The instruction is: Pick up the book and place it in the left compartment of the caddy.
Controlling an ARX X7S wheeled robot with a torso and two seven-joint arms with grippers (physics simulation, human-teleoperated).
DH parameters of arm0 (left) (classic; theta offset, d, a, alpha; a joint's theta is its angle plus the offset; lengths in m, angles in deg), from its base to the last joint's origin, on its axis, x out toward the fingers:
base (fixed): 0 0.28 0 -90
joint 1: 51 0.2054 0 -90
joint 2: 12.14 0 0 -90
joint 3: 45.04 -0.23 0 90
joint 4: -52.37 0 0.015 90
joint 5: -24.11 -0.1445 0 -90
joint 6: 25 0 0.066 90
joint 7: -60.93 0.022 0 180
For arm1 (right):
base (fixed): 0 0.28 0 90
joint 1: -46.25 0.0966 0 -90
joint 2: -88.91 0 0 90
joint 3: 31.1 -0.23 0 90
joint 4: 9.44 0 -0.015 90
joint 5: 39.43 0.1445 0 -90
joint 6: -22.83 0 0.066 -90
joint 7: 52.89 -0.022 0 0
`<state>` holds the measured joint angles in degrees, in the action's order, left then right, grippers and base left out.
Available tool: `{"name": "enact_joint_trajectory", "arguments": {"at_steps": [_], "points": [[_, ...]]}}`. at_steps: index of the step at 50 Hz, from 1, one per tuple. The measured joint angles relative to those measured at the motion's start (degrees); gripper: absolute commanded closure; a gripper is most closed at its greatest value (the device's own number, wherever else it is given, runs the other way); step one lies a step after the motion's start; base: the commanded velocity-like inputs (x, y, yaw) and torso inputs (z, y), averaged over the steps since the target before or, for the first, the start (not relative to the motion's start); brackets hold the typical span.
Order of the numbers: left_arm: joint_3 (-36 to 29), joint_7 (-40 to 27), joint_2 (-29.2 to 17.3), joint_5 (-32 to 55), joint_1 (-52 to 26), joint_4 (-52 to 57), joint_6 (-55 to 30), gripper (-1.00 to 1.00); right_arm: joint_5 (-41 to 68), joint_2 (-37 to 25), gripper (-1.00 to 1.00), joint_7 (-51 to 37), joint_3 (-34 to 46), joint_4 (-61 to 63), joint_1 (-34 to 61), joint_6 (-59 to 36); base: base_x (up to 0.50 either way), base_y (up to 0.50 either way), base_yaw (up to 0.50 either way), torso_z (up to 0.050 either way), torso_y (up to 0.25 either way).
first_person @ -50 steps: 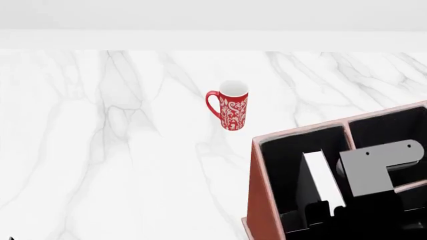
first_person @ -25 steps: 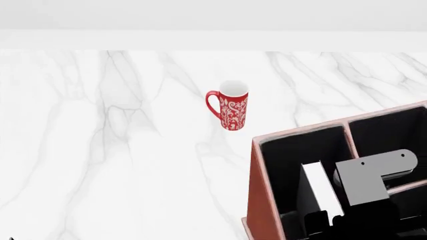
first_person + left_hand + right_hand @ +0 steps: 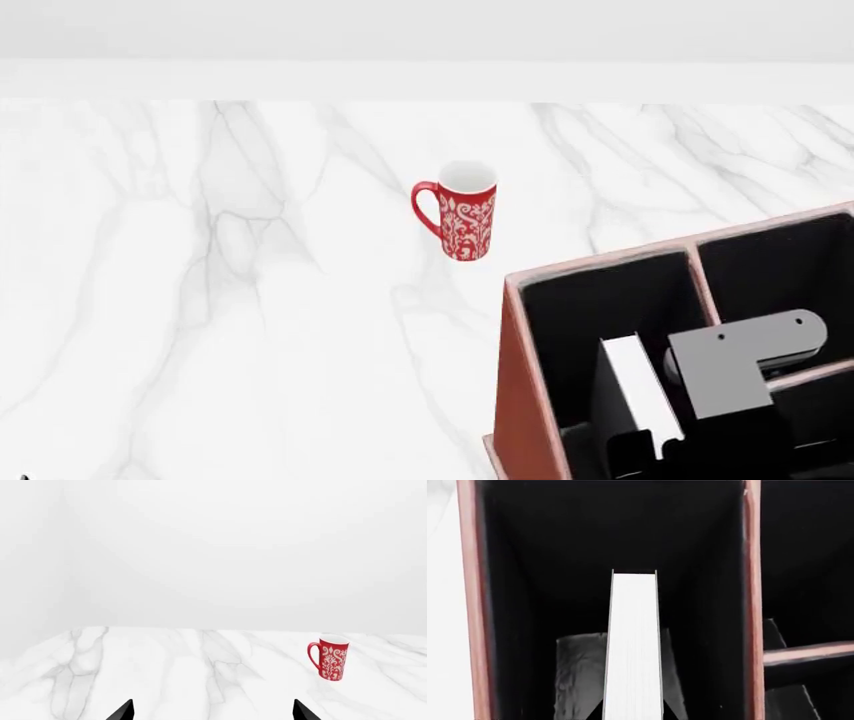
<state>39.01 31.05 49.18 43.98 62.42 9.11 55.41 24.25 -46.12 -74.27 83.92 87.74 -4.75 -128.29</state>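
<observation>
The reddish-brown caddy [image 3: 514, 350] stands at the lower right of the head view. The book [image 3: 638, 385] hangs upright inside the left compartment [image 3: 587, 300], white page edges up. My right gripper [image 3: 641, 448] is shut on the book from the near side. In the right wrist view the book's page edge [image 3: 634, 645] runs between the jaws of the right gripper [image 3: 634, 715], with the left compartment's black lining [image 3: 534, 555] on both sides and the caddy wall [image 3: 468, 605] beyond. My left gripper [image 3: 213, 712] is open over the bare marble, holding nothing.
A red patterned mug [image 3: 465, 222] stands on the marble counter behind and left of the caddy, also in the left wrist view as the mug [image 3: 329, 658]. My grey right forearm [image 3: 734, 365] hangs over the caddy's smaller sections. A divider [image 3: 752, 580] borders the slot.
The right gripper and the book have sunk lower into the left compartment. The grey forearm dropped with them. Mug, caddy and left arm have not moved.
</observation>
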Motion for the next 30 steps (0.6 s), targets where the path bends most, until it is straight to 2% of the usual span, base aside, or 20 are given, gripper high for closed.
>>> {"name": "enact_joint_trajectory", "arguments": {"at_steps": [30], "points": [[-0.03, -0.25, -0.5, 0.44, 0.18, 0.05, 0.34, -1.0, -2.15, 1.3, 1.0, 2.11, 1.78, -3.79, 0.6, 2.13, 0.0, 0.0, 0.0, 0.0, 0.001]]}}
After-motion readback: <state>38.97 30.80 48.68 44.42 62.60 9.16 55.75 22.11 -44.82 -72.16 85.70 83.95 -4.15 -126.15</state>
